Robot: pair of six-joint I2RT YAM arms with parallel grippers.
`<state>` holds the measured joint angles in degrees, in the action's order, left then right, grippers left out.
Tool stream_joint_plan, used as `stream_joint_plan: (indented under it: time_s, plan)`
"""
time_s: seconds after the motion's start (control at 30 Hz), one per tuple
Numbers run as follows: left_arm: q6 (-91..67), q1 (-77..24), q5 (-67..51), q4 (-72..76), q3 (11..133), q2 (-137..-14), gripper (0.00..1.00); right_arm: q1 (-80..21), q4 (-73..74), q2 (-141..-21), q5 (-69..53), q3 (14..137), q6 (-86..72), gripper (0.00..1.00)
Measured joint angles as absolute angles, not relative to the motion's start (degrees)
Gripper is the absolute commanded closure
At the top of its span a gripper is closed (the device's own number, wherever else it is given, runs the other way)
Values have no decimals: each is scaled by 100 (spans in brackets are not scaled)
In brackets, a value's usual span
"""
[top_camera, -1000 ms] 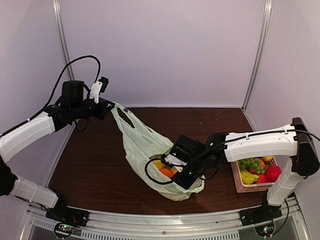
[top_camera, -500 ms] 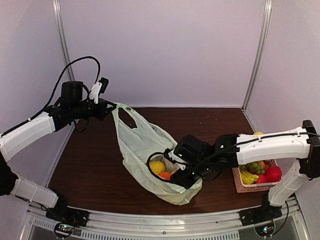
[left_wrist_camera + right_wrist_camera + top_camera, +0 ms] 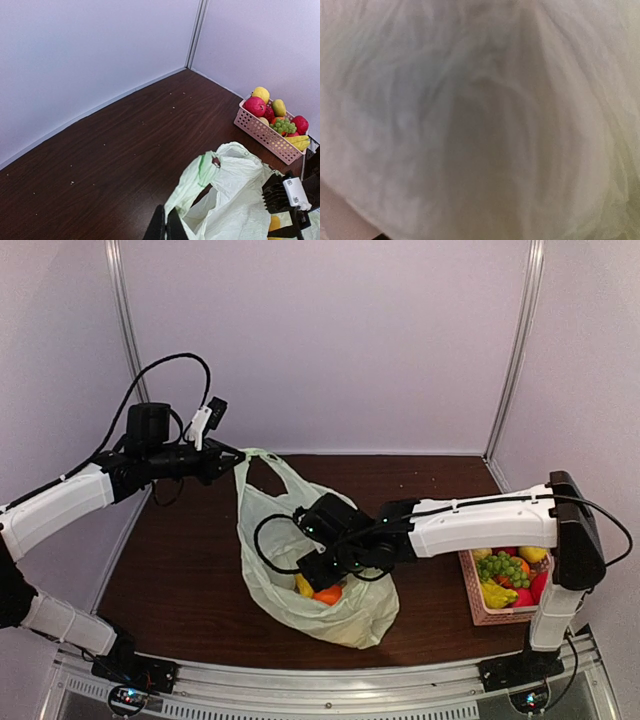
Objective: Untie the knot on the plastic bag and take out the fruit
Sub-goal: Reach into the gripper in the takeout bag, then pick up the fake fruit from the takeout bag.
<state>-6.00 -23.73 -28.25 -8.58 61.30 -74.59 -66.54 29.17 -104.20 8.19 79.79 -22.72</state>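
The pale green plastic bag [image 3: 270, 530] stands on the dark table with its mouth open. My left gripper [image 3: 232, 454] is shut on one handle loop [image 3: 200, 182] and holds it up at the back left; in the left wrist view its gripper [image 3: 167, 227] pinches that plastic. My right gripper [image 3: 318, 568] reaches down into the bag's mouth, and the frames do not show how wide its jaws stand. Fruit lies in the bag under it: a yellow one [image 3: 303, 586] and an orange one [image 3: 328, 594]. The right wrist view shows only blurred bag plastic [image 3: 480, 120]. The knot is out of view.
A pink slatted basket [image 3: 478, 608] sits at the right, holding green grapes [image 3: 503, 568], red fruits and yellow ones; it also shows in the left wrist view as the basket [image 3: 260, 131]. Pale walls enclose the table at the back and on both sides.
My right arm has swung left and risen a little in the bag's mouth. The bag has stayed in about the same place. My left gripper has kept its hold on the handle.
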Motion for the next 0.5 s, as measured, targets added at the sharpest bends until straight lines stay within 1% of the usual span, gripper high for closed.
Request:
stream_joint_plan:
  time_s: [0.37, 0.43, 0.5]
  plan:
    - [-598, -2373, -2829, -858, 6130, -7459, 100, -6429, 2707, -11450, 1007, 8412, -2091, 15]
    - [-598, -2373, -2832, -858, 6130, -7459, 100, -6416, 2696, -11568, 1035, 8412, -2088, 15]
    - [-598, -2373, -2829, -858, 6130, -7459, 100, -6412, 2648, -11642, 1035, 8405, -2091, 18]
